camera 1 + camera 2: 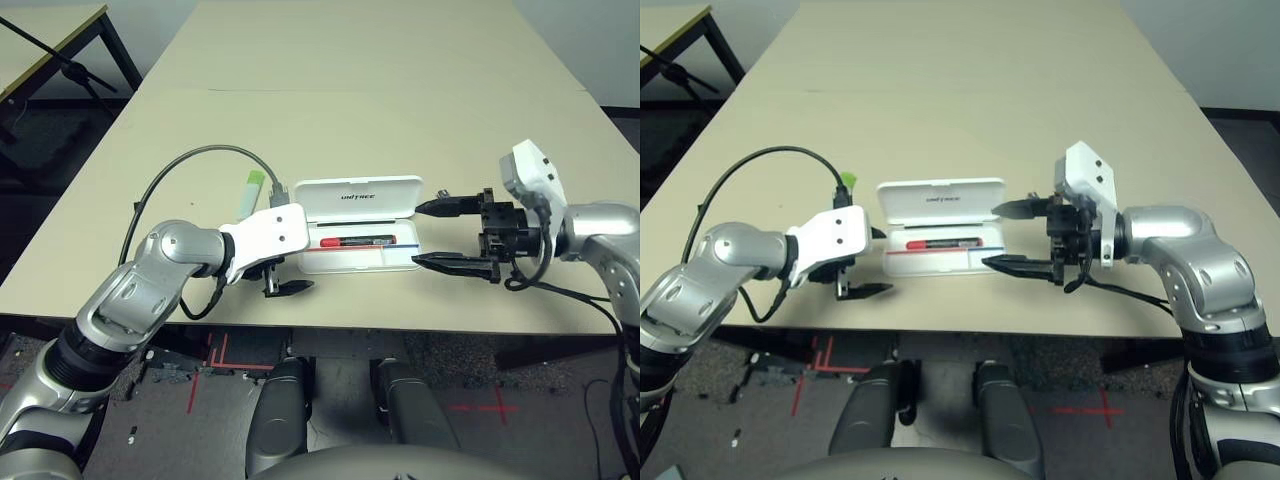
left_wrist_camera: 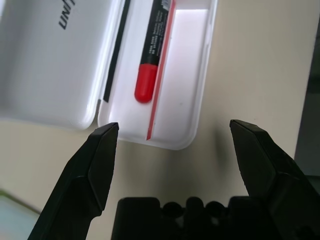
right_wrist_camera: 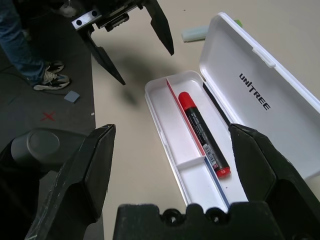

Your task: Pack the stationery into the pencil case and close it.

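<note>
The white pencil case (image 1: 360, 197) lies open at the table's front middle, its "unitree" lid tilted back. A red marker (image 1: 355, 241) with a black body lies in its tray (image 3: 167, 125), along the red and blue stripe. A flat white stick with a green end (image 1: 251, 189) lies on the table left of the lid, behind my left wrist. My left gripper (image 1: 284, 282) is open just off the case's left end, holding nothing. At the case's right end my right gripper (image 1: 432, 235) is open and empty, its fingers well above the tray.
The case sits close to the table's front edge (image 1: 400, 325). A grey cable (image 1: 190, 155) loops over the table beside my left arm. A second table (image 1: 50, 35) and a black stand are at the far left. A person's leg and shoe (image 3: 47, 75) are on the floor.
</note>
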